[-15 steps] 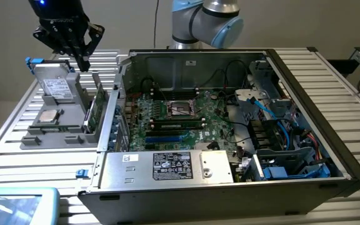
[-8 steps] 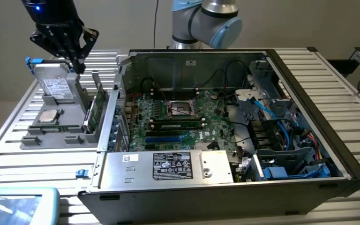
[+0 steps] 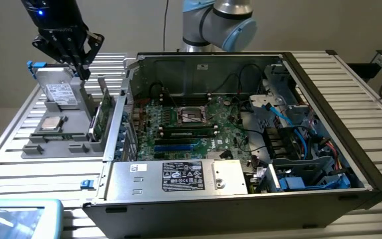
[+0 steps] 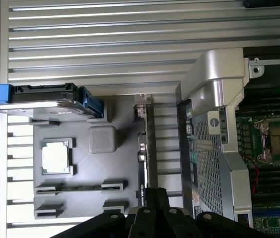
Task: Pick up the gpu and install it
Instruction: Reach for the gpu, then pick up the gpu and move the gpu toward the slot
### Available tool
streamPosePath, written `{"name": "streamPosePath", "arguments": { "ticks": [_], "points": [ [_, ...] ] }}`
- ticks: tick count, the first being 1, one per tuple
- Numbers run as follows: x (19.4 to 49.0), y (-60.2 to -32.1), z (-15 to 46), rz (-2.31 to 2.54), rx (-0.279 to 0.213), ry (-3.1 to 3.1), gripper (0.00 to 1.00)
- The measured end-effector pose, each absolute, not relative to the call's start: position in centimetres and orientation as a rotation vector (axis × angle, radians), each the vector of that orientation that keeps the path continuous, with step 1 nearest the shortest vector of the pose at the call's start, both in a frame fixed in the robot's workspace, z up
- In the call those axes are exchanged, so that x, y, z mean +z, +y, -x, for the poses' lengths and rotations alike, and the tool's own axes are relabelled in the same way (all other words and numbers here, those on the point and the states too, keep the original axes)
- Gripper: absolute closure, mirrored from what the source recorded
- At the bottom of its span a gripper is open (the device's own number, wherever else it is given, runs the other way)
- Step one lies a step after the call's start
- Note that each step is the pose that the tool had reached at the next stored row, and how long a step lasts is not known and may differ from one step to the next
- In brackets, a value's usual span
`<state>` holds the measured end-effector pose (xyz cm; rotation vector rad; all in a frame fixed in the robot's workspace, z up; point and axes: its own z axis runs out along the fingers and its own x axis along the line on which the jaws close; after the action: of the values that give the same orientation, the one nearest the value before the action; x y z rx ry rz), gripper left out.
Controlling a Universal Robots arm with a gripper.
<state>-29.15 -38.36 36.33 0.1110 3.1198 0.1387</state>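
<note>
Gpu (image 3: 103,107), set upright in tray (image 3: 65,145), is overhung by closed, empty fingers (image 3: 83,67); these are best opened and centred squarely over its top edge before descent.

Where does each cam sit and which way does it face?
Exterior view: raised, off the arm, looking down into the open computer case and tray; shows the arm and gripper.
Wrist view: on the wrist, looking straight down at the tray and upright gpu; shows the gripper.
Shared: tray, gpu, hard drive, computer case, gripper.
</note>
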Motion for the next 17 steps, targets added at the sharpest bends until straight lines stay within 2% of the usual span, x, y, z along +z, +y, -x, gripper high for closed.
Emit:
{"name": "streamPosePath", "arguments": {
  "ticks": [14,15,16,17],
  "points": [
    [36.32,-38.36,29.16,-0.111,0.139,3.12,0.87],
    [36.32,-38.36,29.16,-0.111,0.139,3.12,0.81],
    [36.32,-38.36,29.16,-0.111,0.139,3.12,0.81],
    [36.32,-38.36,29.16,-0.111,0.139,3.12,0.75]
  ]
}}
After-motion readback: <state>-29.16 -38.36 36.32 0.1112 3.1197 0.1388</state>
